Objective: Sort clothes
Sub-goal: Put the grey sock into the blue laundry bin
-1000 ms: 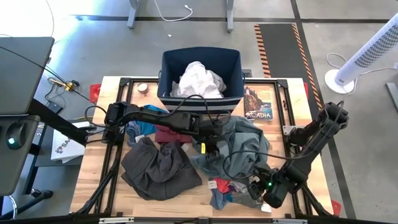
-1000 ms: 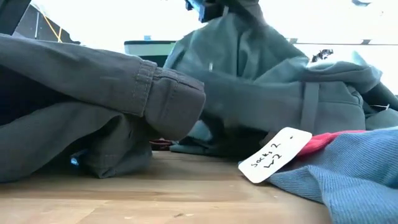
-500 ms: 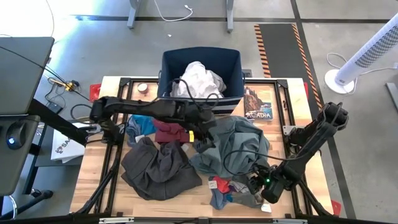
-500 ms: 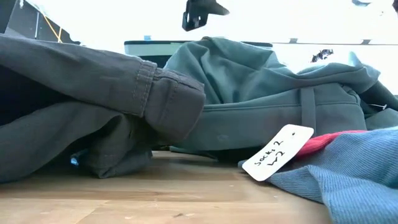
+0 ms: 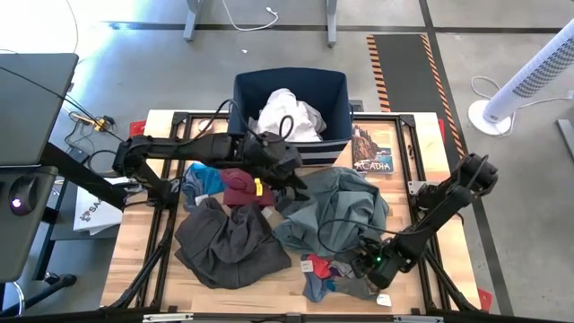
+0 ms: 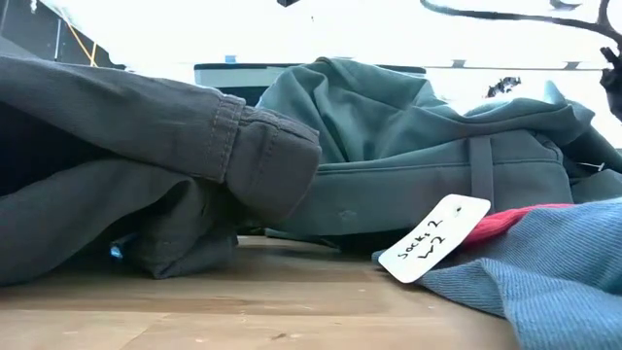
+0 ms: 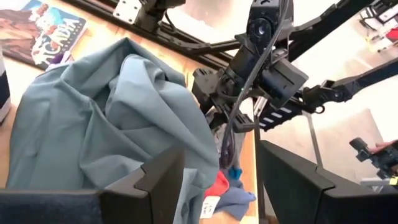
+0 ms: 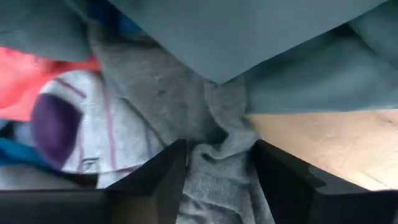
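The grey-green shirt (image 5: 336, 211) lies crumpled at mid-table, with dark grey-brown trousers (image 5: 229, 242) to its left. Maroon (image 5: 242, 188) and bright blue (image 5: 204, 182) pieces lie behind the trousers. White clothes (image 5: 287, 112) fill the navy bin (image 5: 242, 99). My left gripper (image 5: 293, 182) hangs open above the shirt's far-left edge (image 7: 93, 124), with nothing between its fingers (image 7: 221, 180). My right gripper (image 5: 363, 260) points down into the sock pile (image 5: 323, 274) at the near edge. It is open, with grey sock (image 8: 161, 99) between its fingers (image 8: 217, 162). My right gripper comes at the sock pile from above, pointing steeply down. A ridge of the grey sock (image 8: 214, 140) stands between its two fingers while the sock lies on the table. I cannot tell whether the fingers press on it.
A picture book (image 5: 372, 151) lies at the far right beside the bin and a tape roll (image 5: 205, 126) at the far left. A white sock with a purple toe (image 8: 68, 130) and a red piece (image 8: 37, 74) lie beside the grey sock. A paper tag (image 6: 432, 238) rests on the pile.
My left gripper has risen off the grey-green shirt and drawn back toward the far edge and the bin. The shirt's lifted peak has dropped back onto the heap. My right gripper has gone down onto the sock pile at the near edge.
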### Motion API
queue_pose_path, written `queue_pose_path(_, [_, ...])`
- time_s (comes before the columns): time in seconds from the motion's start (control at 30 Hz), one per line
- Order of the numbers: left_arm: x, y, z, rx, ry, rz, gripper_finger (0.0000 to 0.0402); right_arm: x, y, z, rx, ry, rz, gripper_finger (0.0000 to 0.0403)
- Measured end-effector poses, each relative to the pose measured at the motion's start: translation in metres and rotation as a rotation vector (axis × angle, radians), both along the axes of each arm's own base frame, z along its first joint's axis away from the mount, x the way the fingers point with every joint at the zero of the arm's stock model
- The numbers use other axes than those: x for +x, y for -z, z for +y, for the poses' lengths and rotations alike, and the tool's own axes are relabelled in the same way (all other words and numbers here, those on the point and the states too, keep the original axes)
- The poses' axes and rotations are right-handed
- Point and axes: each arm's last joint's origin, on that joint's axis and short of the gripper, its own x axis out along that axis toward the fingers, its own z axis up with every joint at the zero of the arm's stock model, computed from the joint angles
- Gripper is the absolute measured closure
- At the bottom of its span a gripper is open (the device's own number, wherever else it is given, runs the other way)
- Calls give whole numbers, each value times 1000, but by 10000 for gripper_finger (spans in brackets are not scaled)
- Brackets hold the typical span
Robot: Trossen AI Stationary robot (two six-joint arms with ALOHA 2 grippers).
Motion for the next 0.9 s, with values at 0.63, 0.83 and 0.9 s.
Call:
queue_pose_path(0.63, [3, -4, 0, -15, 6, -49, 204, 18, -72, 17, -1, -45, 55, 398])
queue_pose_path(0.83, [5, -9, 0, -17, 5, -110, 204, 23, -150, 16, -156, -79, -10, 400])
queue_pose_path(0.9, [6, -11, 1, -18, 2, -130, 204, 22, -175, 13, -208, -83, -51, 401])
